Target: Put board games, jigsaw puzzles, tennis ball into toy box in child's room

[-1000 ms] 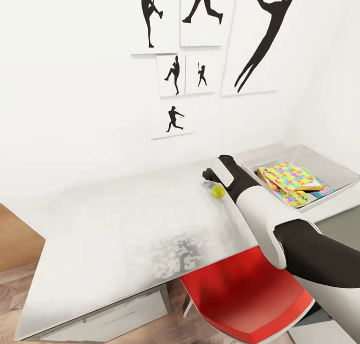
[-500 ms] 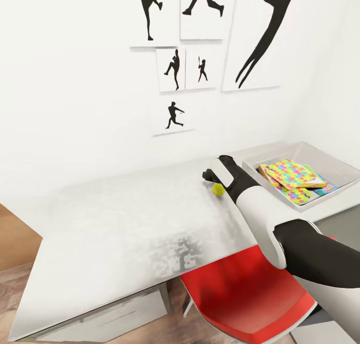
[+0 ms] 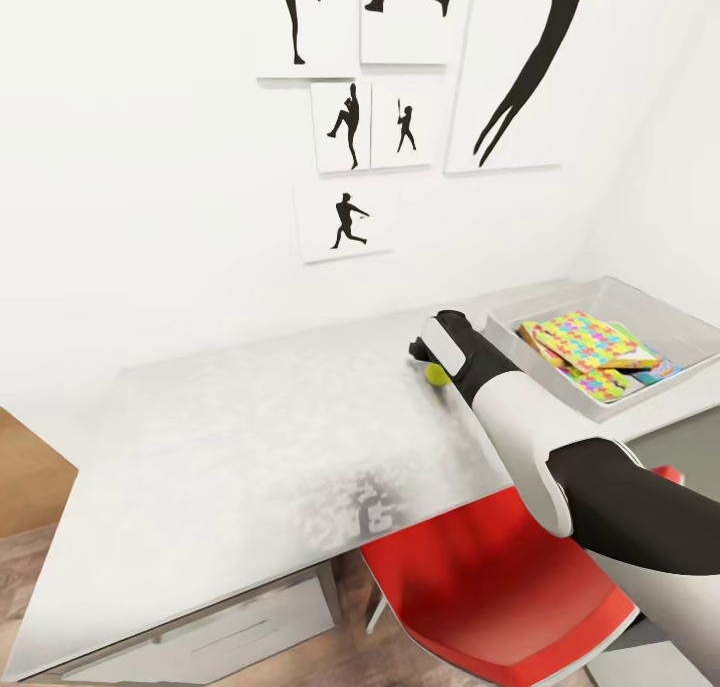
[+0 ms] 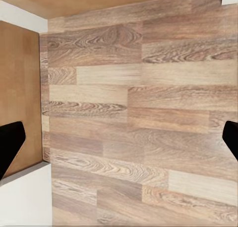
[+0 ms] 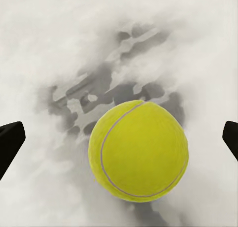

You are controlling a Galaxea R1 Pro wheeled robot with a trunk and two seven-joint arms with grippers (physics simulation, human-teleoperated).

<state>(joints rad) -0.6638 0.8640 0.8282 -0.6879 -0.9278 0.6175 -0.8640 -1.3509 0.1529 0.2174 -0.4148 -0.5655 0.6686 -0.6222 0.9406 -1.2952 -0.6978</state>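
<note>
- My right gripper (image 5: 119, 138) hangs spread wide over the table (image 3: 250, 437), fingertips well apart on either side of the tennis ball (image 5: 139, 150).
- The ball sits directly beneath, slightly off-centre; I judge a straight descent suits.
- Beyond, the toy box (image 3: 690, 342) holds the jigsaw puzzles (image 3: 585, 342).
- My left gripper (image 4: 119, 142), also spread, faces the floor (image 4: 134, 113).

Matt felt-like tennis ball (image 5: 138, 150) on mottled, seemingly polished table (image 3: 250, 437); wood-plank floor (image 4: 134, 118)

Bright, even render light; the table (image 3: 250, 437) shows mottled grey reflections, a faint shadow under the tennis ball (image 5: 139, 150), everything sharp.
</note>
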